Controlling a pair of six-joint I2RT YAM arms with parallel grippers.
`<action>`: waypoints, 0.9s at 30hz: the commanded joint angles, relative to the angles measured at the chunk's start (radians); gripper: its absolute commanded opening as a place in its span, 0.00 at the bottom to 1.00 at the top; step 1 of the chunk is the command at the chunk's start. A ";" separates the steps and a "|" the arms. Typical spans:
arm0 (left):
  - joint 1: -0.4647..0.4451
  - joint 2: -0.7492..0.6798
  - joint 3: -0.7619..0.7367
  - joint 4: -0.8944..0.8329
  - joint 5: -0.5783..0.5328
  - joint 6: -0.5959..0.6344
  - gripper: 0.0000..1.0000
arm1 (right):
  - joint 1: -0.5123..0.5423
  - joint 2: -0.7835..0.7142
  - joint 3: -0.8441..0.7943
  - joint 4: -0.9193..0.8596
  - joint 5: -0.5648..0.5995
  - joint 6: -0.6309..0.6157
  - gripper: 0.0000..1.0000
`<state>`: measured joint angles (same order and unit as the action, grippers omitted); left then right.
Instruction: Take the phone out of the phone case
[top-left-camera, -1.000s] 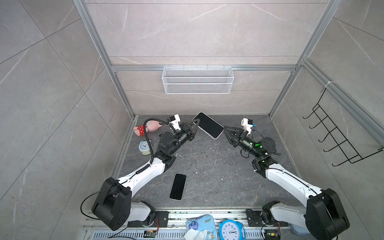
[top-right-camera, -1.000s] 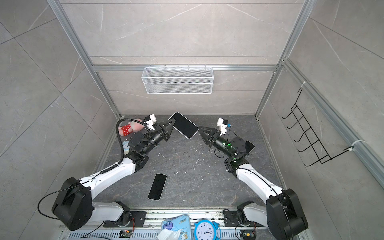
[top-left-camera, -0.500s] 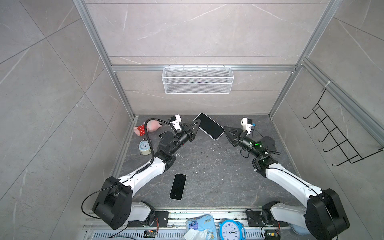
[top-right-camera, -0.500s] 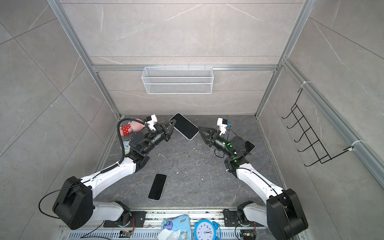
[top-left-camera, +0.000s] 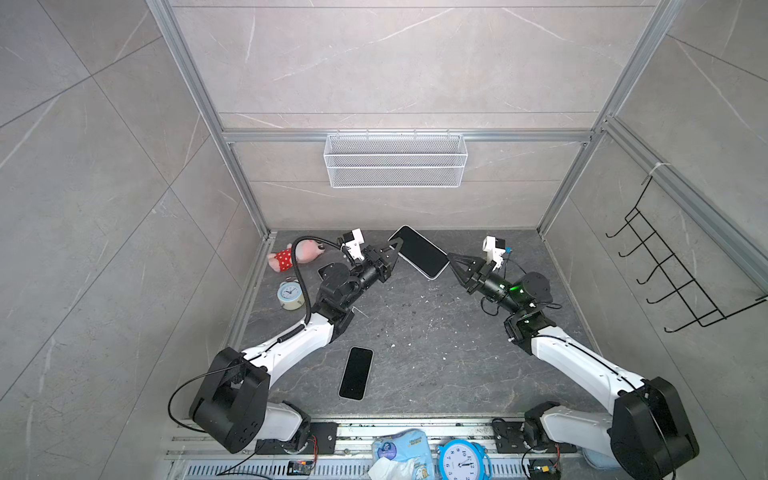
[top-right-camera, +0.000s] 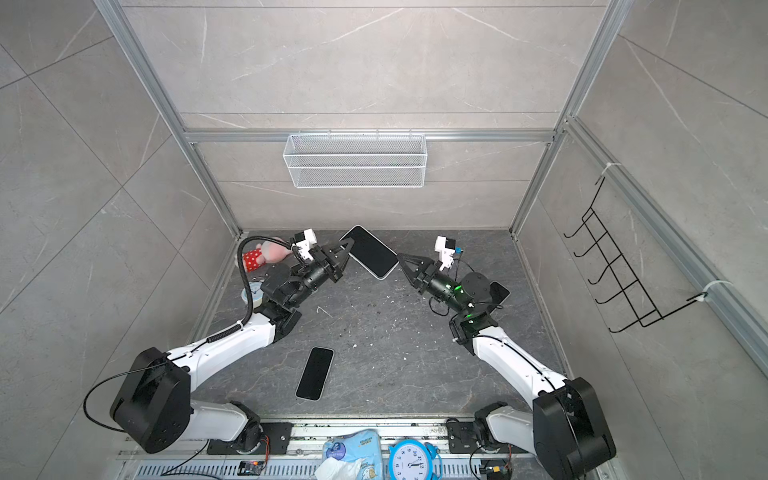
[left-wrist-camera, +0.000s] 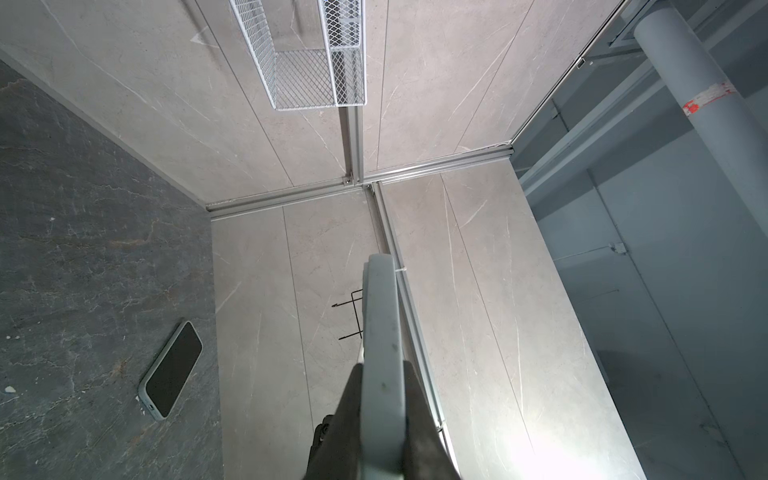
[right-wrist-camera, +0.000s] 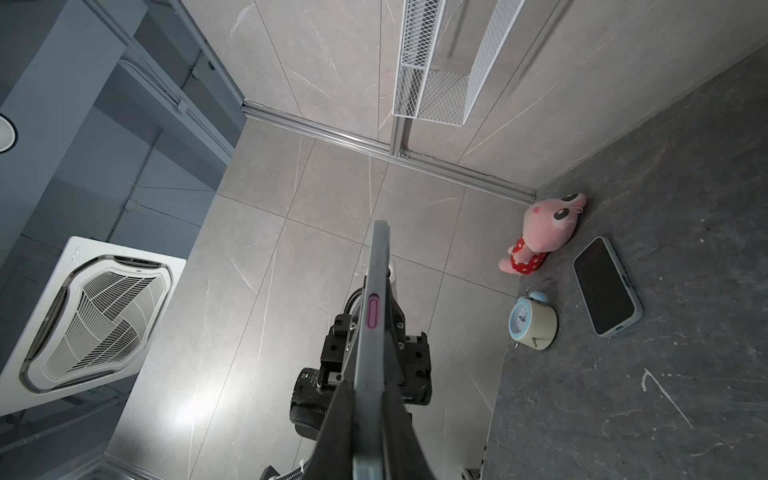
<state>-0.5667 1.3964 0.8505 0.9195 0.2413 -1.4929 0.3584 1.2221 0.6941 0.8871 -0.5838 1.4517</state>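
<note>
Left hand (top-left-camera: 394, 249) and right hand (top-left-camera: 450, 258) each pinch the phone (top-left-camera: 419, 251) below the basket (top-left-camera: 395, 162); case (right-wrist-camera: 370, 353) still on, pulling apart remains.

Pale grey marble-look wall tiles (top-left-camera: 395, 62) enclosed a dark grey stone-patterned floor (top-left-camera: 436, 353), framed by aluminium rails (top-left-camera: 291, 136). A white wire-mesh basket (top-left-camera: 395, 162) hung on the back wall, a black wire hook rack (top-left-camera: 673, 266) on the right wall.

Both arms stretch forward and inward, wrists raised — left tool (top-left-camera: 392, 250) and right tool (top-left-camera: 452, 258) point at each other, each clamped on one end of the phone (top-left-camera: 419, 251).
</note>
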 joint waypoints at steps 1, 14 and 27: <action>0.004 0.007 0.030 0.104 -0.029 -0.035 0.00 | 0.004 -0.010 0.043 0.085 -0.008 0.031 0.09; -0.047 0.167 0.037 0.353 -0.085 -0.135 0.00 | 0.004 0.072 0.219 0.197 0.057 0.202 0.08; -0.086 0.184 0.104 0.495 -0.143 -0.102 0.00 | 0.005 0.222 0.232 0.353 0.185 0.364 0.08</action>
<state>-0.6220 1.5978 0.9012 1.3224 0.0460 -1.6283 0.3561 1.4143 0.8692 1.1130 -0.4591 1.7496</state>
